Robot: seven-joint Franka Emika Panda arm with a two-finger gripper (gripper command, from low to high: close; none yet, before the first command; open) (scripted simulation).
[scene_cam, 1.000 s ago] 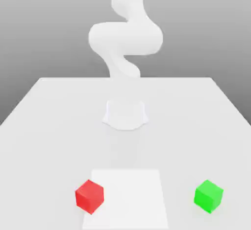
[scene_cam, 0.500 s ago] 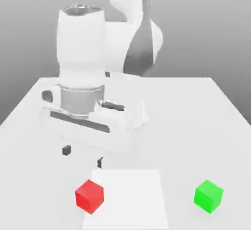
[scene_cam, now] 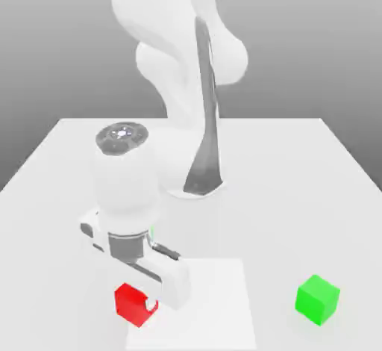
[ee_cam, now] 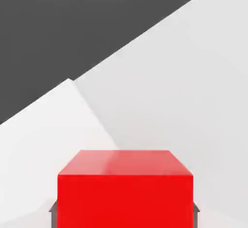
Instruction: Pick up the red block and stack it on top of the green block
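The white robot arm [scene_cam: 171, 81] bends down from its base at the back of a white table [scene_cam: 298, 163], and its upper part runs out of the top of the exterior view. Its hand hangs low over the near part of the table, toward the exterior view's left, and covers much of what lies beneath it. The gripper [scene_cam: 142, 301] points down at the red block [scene_cam: 131, 302]. The hand's white body hides the block's top and its side toward the exterior view's right, so that only a part of its front faces can be seen there. A white fingertip [scene_cam: 151, 304] overlaps the block's front corner.

From the hand view, the red block [ee_cam: 125, 189] sits close under the camera, with its lower part cut off by the frame edge. Two dark finger pads [ee_cam: 53, 211] stand tight against its two opposite sides, one on each side, with no gap to be seen. The fingers are drawn in narrow and appear to press on the block. The block seems to rest on the table; whether it has lifted off at all cannot be made out.

The block sits at the edge of a slightly brighter square patch [scene_cam: 216, 297] on the table. The green block [scene_cam: 317, 299] stands alone on the table, well apart from the red one, toward the exterior view's right and equally near the front edge.
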